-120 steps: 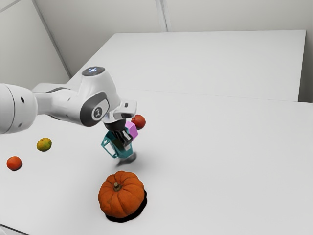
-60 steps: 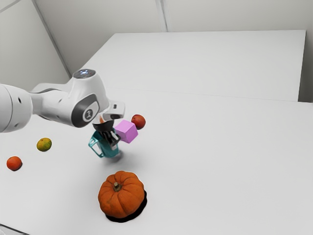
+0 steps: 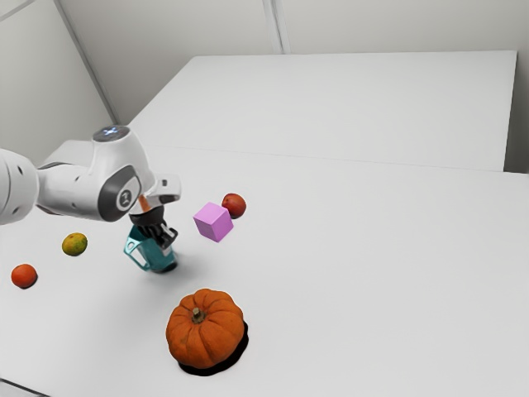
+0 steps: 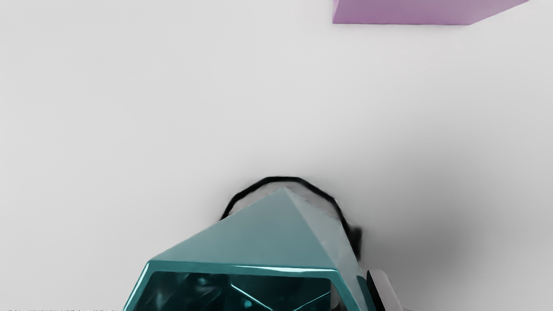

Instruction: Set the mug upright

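White table [image 3: 355, 248] under everything, with a second white surface [image 3: 347, 107] behind it. Arm [image 3: 78, 188] comes in from the exterior view's left, hand above the mug. Pumpkin [image 3: 205, 329] next: on the table, stem up, nearer the exterior camera than the mug. Gripper [image 3: 169, 241] points down and is clamped on the mug [image 3: 155, 253] by its wall; in the wrist view one finger [image 4: 386, 291] sits against the outside, the other inside the mouth. Mug is teal, between the pumpkin and the hand, handle toward the exterior view's left, mouth facing up toward the hand, a bit tilted. Dark shadow right at its base; can't tell if the base touches the table. Pink cube [image 3: 213, 222] sits on the table, apart from mug and gripper. Red fruit [image 3: 234, 205] just beside the cube, on its far side. Yellow-green fruit [image 3: 74, 243] and orange-red fruit [image 3: 24, 275] lie toward the exterior view's left, apart from each other.
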`<state>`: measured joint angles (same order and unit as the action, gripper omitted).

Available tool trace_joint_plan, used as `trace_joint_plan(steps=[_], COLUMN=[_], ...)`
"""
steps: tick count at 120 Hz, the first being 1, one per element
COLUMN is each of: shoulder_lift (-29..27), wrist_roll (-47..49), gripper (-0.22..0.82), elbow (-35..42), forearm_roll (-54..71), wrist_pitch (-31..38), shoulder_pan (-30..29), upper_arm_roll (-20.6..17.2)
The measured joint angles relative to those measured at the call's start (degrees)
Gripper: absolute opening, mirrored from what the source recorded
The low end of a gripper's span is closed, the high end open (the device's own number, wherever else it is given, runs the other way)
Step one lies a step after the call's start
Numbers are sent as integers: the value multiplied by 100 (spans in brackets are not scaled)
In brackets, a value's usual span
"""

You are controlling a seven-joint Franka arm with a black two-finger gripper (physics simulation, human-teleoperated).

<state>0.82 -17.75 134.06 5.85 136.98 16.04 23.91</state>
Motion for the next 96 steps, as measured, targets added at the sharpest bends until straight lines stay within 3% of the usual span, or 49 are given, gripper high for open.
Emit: trace_joint_plan(steps=[96], shoulder_lift=[60], wrist_roll=[85], gripper=[-17], elbow=[-38], forearm_roll=[-11], wrist_pitch=[79], shoulder_pan=[764], upper_arm_roll=[-3])
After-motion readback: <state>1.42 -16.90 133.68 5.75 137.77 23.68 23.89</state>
